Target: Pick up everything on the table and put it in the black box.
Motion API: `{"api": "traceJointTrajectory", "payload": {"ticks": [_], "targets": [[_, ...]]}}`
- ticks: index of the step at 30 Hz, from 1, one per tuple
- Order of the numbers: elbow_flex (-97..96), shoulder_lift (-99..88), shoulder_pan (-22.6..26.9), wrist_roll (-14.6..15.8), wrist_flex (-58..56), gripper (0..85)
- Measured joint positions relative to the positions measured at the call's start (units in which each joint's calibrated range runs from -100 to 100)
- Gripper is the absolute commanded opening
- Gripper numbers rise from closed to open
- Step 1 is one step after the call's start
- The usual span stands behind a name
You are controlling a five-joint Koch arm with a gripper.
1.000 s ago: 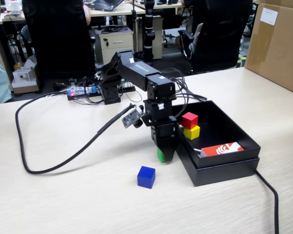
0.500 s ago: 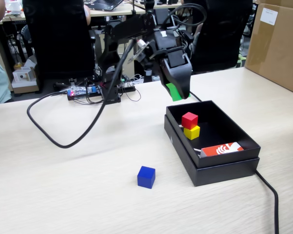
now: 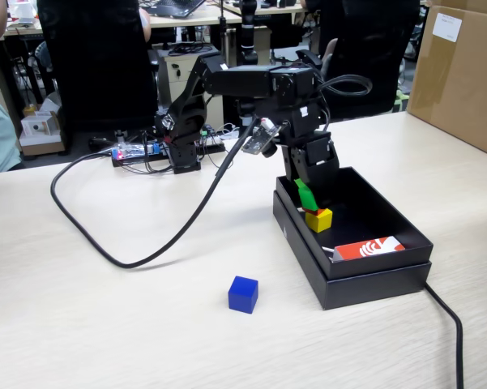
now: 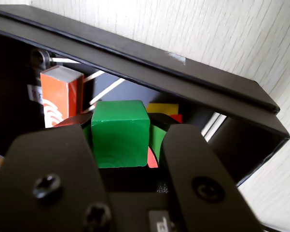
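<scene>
My gripper [image 3: 307, 197] hangs inside the black box [image 3: 373, 277] near its far end, shut on the green cube [image 3: 305, 194], which it holds tilted just above the floor. In the wrist view the green cube [image 4: 119, 133] sits between the two black jaws of the gripper [image 4: 121, 145]. The yellow cube [image 3: 319, 220] lies in the box right below the gripper and also shows in the wrist view [image 4: 162, 108], with a sliver of the red cube [image 4: 176, 117] beside it. The blue cube [image 3: 243, 294] rests on the table [image 3: 105, 324], left of the box.
A red-and-white flat packet [image 3: 369, 248] lies in the near end of the box and shows in the wrist view [image 4: 60, 94]. A thick black cable [image 3: 138, 261] loops across the table. A brown carton [image 3: 462, 73] stands at the far right.
</scene>
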Motion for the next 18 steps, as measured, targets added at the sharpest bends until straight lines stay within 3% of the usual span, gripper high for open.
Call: {"api": "traceJointTrajectory", "payload": {"ticks": [4, 10, 12, 14, 18], "targets": [[0.0, 0.8, 0.0, 0.3, 0.0, 13.8], [-3.4, 3.0, 0.1, 0.4, 0.1, 14.4], [-3.6, 3.0, 0.1, 0.4, 0.1, 25.8], [-4.5, 3.0, 0.1, 0.4, 0.3, 27.7], [-6.7, 2.8, 0.2, 0.5, 0.7, 39.4]]}}
